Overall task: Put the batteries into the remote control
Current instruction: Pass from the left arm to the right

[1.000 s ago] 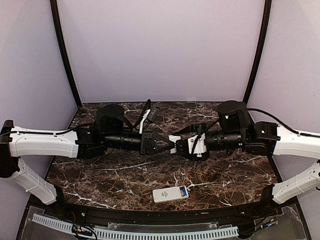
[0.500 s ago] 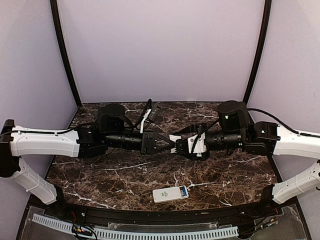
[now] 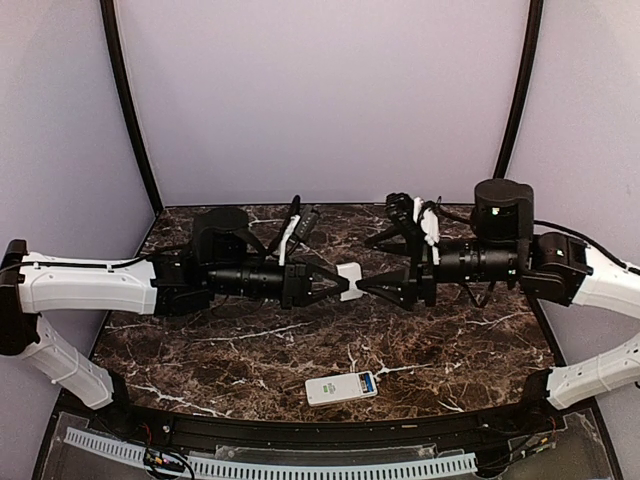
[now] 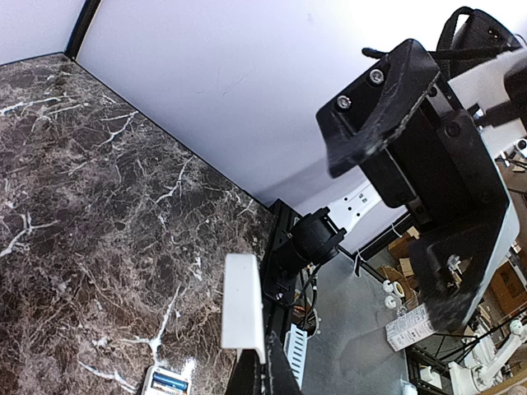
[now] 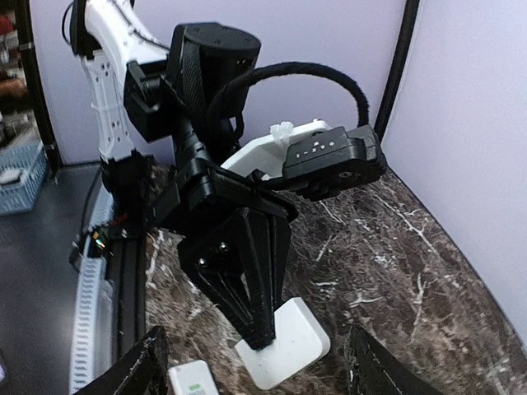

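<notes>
While the remote point(image 3: 342, 388) lies flat near the table's point(image 3: 250, 350) front edge, white with a green mark and a blue end, the left claw point(image 3: 338, 287) pinches a small white plate point(image 3: 351, 276) above the table. The right claw point(image 5: 257, 362) faces it, spread wide.

The left gripper point(image 3: 338, 287) is black, and the flat piece point(image 3: 350, 279) pinched at its tips is plain white. The right gripper point(image 3: 364, 285) facing it is black too. Beneath both, the table point(image 3: 250, 350) is dark brown marble with white veins. The remote control point(image 3: 341, 388), lying below and nearer the bases than either gripper, is white with a small green mark and blue at one end.
</notes>
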Controlling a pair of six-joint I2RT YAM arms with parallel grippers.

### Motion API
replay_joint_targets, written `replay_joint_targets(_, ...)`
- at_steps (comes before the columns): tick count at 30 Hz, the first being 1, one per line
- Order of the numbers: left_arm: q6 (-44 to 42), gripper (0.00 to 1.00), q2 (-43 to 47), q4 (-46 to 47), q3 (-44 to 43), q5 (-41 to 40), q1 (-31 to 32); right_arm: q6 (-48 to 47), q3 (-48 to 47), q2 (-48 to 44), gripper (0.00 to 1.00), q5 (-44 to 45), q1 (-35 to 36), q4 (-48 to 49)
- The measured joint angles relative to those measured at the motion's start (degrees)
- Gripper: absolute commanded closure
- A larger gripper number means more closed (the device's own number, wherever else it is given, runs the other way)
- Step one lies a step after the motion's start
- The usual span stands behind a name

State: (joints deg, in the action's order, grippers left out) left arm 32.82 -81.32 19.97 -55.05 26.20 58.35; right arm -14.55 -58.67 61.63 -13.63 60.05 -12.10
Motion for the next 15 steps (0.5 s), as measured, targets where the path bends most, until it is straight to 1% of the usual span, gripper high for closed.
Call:
replay_joint_targets(4,-1.81,1.0,1.62,0.11,0.2,-0.46,0.0,17.14,3.58,-5.51,0.38,-3.5,-1.14,3.72)
replay_joint_targets(8,-2.78,1.0,3.43,1.07,0.76,-0.46,0.0,30.27,5.05,-5.92,0.42,-5.14,-1.57,5.99)
replay_joint_targets(12,-3.13,1.0,3.78,1.97,0.9,-0.24,0.0,38.8,5.14,-2.99,0.44,-7.63,-1.73,7.28)
replay_joint_targets(15,-3.13,1.0,3.78,2.62,1.46,0.07,0.0,42.25,5.14,-1.14,0.47,-8.85,-1.73,7.89)
